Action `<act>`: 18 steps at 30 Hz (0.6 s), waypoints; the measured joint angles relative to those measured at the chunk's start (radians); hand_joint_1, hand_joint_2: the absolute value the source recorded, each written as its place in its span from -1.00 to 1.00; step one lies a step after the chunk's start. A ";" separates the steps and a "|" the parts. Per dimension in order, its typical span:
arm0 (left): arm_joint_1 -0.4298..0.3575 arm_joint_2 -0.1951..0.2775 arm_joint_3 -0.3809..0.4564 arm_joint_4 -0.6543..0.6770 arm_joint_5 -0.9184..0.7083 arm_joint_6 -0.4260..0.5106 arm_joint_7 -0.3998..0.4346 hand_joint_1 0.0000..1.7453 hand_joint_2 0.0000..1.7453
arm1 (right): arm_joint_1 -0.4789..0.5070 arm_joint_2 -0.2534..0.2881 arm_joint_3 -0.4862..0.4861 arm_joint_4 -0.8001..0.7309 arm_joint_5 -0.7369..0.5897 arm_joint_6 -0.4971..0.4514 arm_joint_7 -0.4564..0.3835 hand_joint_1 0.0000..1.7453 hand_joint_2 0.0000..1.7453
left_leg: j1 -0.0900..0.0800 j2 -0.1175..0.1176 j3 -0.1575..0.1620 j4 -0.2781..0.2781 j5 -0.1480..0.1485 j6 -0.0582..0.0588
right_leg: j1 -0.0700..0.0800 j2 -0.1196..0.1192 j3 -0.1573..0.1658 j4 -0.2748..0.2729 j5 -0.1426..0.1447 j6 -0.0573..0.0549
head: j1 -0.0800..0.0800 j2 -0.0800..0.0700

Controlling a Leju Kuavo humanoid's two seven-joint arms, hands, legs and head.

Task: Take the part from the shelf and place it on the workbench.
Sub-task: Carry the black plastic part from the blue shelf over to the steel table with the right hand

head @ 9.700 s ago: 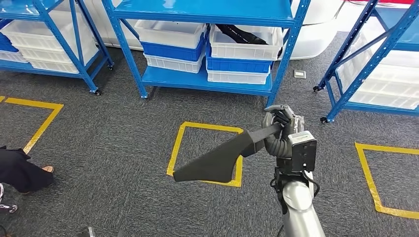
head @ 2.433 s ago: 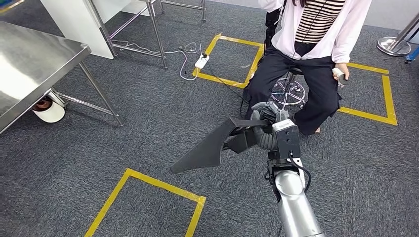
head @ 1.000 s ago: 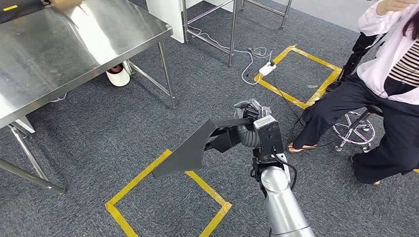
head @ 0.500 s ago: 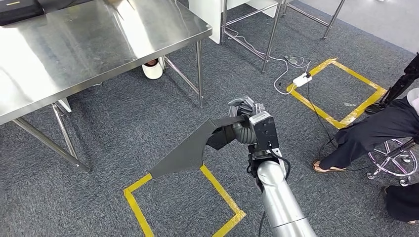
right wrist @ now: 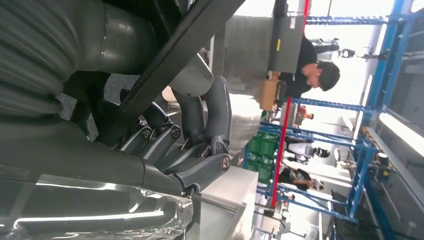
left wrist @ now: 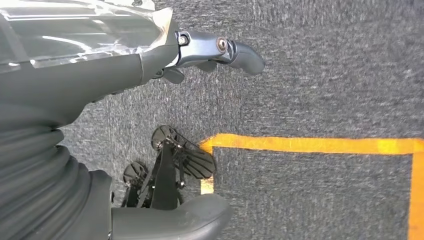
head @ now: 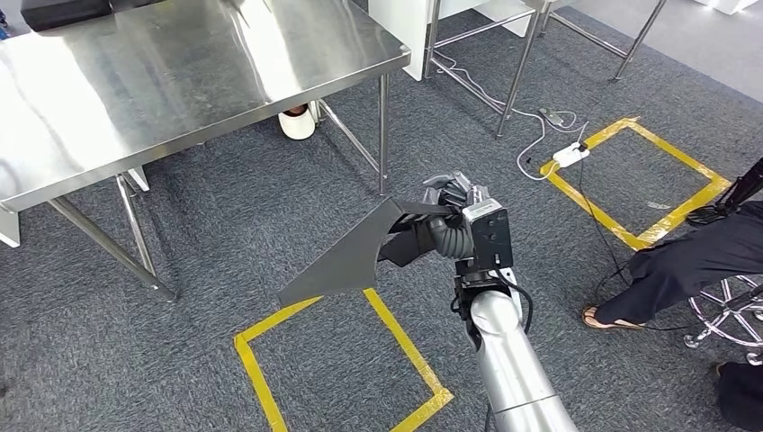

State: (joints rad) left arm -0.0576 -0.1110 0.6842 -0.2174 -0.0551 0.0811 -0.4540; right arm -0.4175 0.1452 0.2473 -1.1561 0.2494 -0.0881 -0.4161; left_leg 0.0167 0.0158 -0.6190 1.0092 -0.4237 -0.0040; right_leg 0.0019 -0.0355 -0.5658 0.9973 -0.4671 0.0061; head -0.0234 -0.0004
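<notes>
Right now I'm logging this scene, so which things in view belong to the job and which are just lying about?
Belong to the job:
- black part, held in the right hand
- steel workbench, nothing set on it yet by the robot

Just lying about:
- power strip and its cables
- yellow floor tape
- white shoe under the bench
- seated person on a stool

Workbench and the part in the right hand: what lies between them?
Bare grey carpet in the head view; the workbench leg stands just beyond the part, held by the right hand.
</notes>
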 joint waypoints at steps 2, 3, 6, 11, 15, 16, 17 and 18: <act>-0.002 -0.001 0.000 0.000 -0.005 -0.004 0.001 -1.00 1.00 | 0.006 -0.004 -0.009 -0.002 -0.007 -0.001 0.000 1.00 1.00 | -0.007 -0.004 0.000 0.000 0.001 0.001 | 0.002 -0.001 0.001 -0.001 0.000 0.003 | 0.002 0.000; -0.002 -0.001 0.000 0.000 -0.007 -0.004 0.002 -1.00 1.00 | 0.009 -0.006 -0.012 -0.003 -0.010 -0.001 0.001 1.00 1.00 | -0.011 -0.005 0.000 0.000 0.001 0.005 | 0.000 -0.001 0.001 -0.002 0.001 0.004 | 0.002 0.000; -0.002 -0.001 0.000 0.000 -0.008 -0.006 0.002 -1.00 1.00 | 0.015 -0.011 -0.017 -0.003 -0.013 -0.001 0.001 1.00 1.00 | -0.017 -0.006 -0.001 0.000 0.000 0.014 | -0.004 -0.002 0.001 -0.005 0.003 0.008 | 0.002 0.000; -0.005 0.000 0.000 0.001 -0.009 -0.009 0.002 -1.00 1.00 | 0.019 -0.015 -0.021 -0.005 -0.013 -0.001 0.001 1.00 1.00 | -0.020 -0.006 -0.002 0.000 0.000 0.021 | -0.005 -0.002 0.002 -0.008 0.005 0.012 | 0.002 0.000; -0.007 -0.001 0.000 0.001 -0.012 -0.012 0.003 -1.00 1.00 | 0.021 -0.017 -0.025 -0.007 -0.016 -0.001 0.001 1.00 1.00 | -0.020 -0.006 -0.002 0.001 0.000 0.022 | -0.007 -0.002 0.001 -0.008 0.006 0.014 | 0.001 0.000; -0.008 -0.001 -0.001 0.001 -0.014 -0.013 0.003 -1.00 1.00 | 0.023 -0.018 -0.026 -0.008 -0.017 -0.001 0.001 1.00 1.00 | -0.019 -0.007 -0.002 0.001 0.000 0.022 | -0.008 -0.002 0.001 -0.008 0.006 0.014 | 0.001 0.000; -0.009 -0.001 -0.001 0.001 -0.017 -0.014 0.004 -1.00 1.00 | 0.026 -0.019 -0.027 -0.011 -0.019 -0.001 0.001 1.00 1.00 | -0.019 -0.007 -0.002 0.001 0.000 0.022 | -0.009 -0.003 0.001 -0.009 0.006 0.014 | 0.001 0.000; -0.010 -0.001 -0.001 0.001 -0.020 -0.015 0.005 -1.00 1.00 | 0.029 -0.020 -0.029 -0.015 -0.020 -0.001 0.001 1.00 1.00 | -0.019 -0.006 -0.002 0.001 0.000 0.022 | -0.009 -0.003 0.001 -0.008 0.006 0.014 | 0.001 0.000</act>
State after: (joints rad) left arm -0.0674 -0.1120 0.6827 -0.2162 -0.0747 0.0663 -0.4491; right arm -0.3888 0.1255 0.2186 -1.1710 0.2296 -0.0895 -0.4153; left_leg -0.0020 0.0094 -0.6206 1.0099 -0.4238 0.0181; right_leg -0.0067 -0.0381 -0.5652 0.9888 -0.4610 0.0199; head -0.0220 -0.0004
